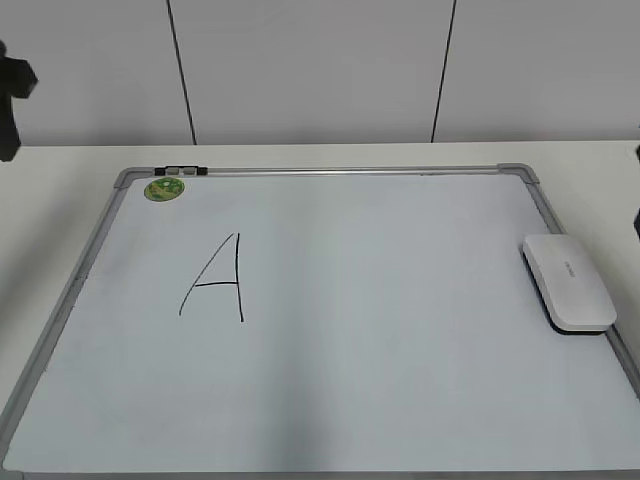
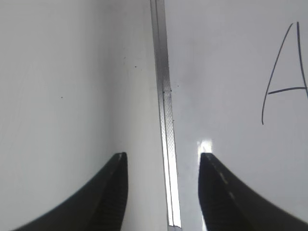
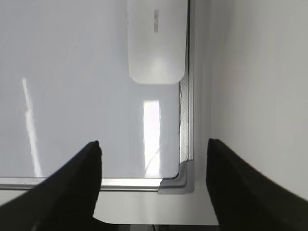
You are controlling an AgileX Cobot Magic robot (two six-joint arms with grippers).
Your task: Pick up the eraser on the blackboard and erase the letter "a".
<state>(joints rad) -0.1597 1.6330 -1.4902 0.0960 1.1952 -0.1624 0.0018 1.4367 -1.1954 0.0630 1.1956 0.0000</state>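
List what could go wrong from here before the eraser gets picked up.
1. The eraser lies against the board's right frame; a claw finger may catch the frame.
2. Only a capital A shows on the board; no small "a" is visible, so the wrong letter may be wiped.
3. Both claws, left and right, are open and empty.

On my left wrist feed, the left gripper (image 2: 163, 190) shows two black, matte fingers (image 2: 109, 197) tapering to curved tips with a faint woven texture. My right gripper (image 3: 153, 185) shows broader black fingers (image 3: 72, 185), plain and unmarked, edges softly blurred.
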